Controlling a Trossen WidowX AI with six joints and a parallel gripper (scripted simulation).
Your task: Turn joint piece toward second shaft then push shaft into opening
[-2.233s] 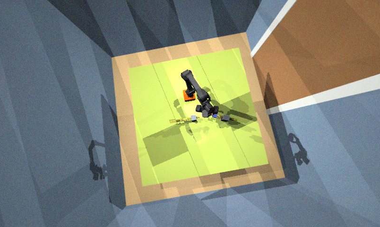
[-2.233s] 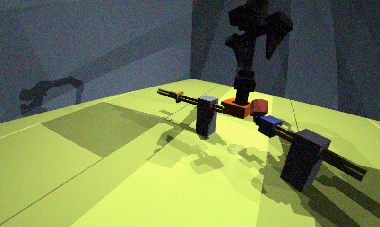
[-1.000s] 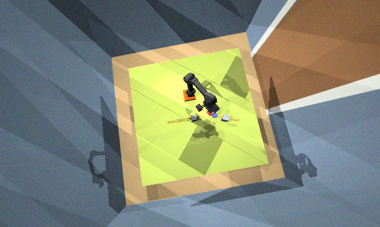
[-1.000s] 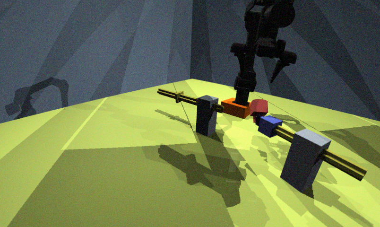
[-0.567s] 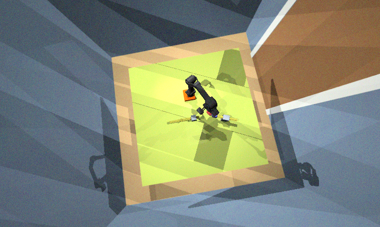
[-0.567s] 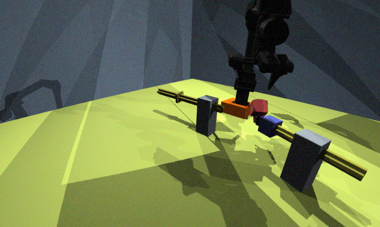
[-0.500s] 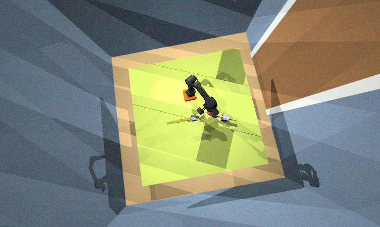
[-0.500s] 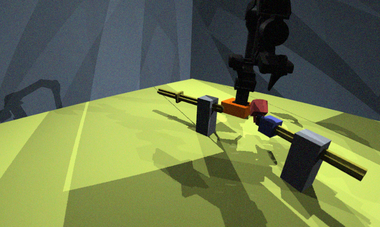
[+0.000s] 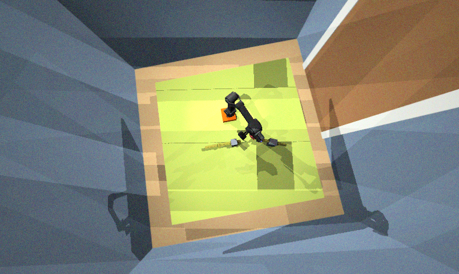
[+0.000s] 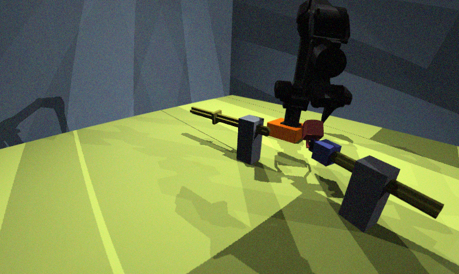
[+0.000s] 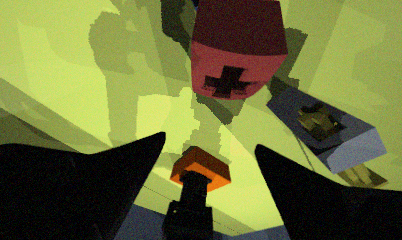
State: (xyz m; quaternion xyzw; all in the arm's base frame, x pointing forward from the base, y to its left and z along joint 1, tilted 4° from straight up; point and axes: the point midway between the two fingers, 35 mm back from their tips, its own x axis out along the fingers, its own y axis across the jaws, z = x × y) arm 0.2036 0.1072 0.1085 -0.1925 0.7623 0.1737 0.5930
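Note:
The red joint piece (image 10: 313, 129) (image 11: 239, 30) hangs beyond my fingertips in the wrist view. Its cross-shaped opening faces the orange base side, not along the second shaft. A blue hinge part (image 10: 322, 153) joins it to the fixed shaft (image 10: 417, 199), held in a grey block (image 10: 362, 195) (image 9: 272, 142). The second shaft (image 10: 202, 112) (image 9: 213, 146), with a collar, passes through the other grey block (image 10: 248, 140) (image 11: 356, 147); its near end stands apart from the red piece. My gripper (image 11: 210, 142) is open and empty, close to the red piece on the base side.
The orange base (image 9: 229, 119) (image 10: 282, 132) (image 11: 216, 180) of the arm stands behind the two blocks. The arm reaches over the joint and partly hides it in the top view. Both grey blocks stand upright on the yellow-green mat (image 9: 197, 200), with shadows across it.

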